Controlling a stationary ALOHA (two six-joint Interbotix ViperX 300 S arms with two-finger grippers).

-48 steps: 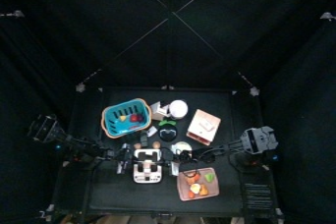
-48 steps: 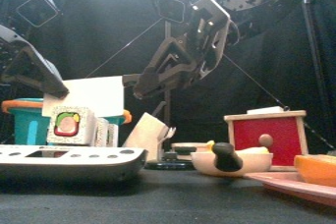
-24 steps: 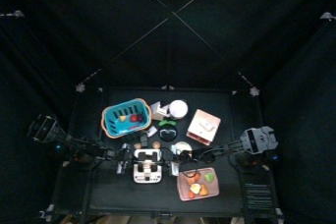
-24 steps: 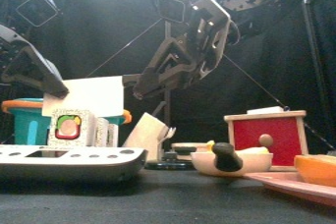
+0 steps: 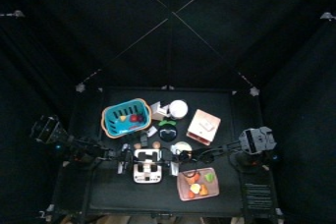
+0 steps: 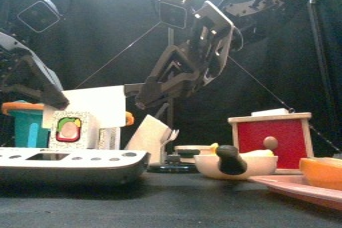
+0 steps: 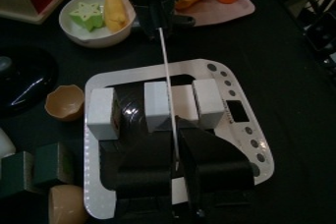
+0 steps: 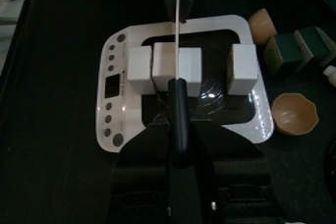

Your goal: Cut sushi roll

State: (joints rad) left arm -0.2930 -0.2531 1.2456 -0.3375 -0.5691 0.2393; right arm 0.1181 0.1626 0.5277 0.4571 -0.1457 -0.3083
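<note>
White appliance at table's front left, sushi roll on it between white blocks. Knife across roll, blade along appliance's middle. Right gripper clamped on knife handle; left gripper low over appliance, jaw state unclear. Behind: food bowl, red box, blue basket.

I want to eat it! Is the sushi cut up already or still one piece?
Cut up. The sushi sits in separate white blocks on the appliance, with the knife standing in a gap between them.
</note>
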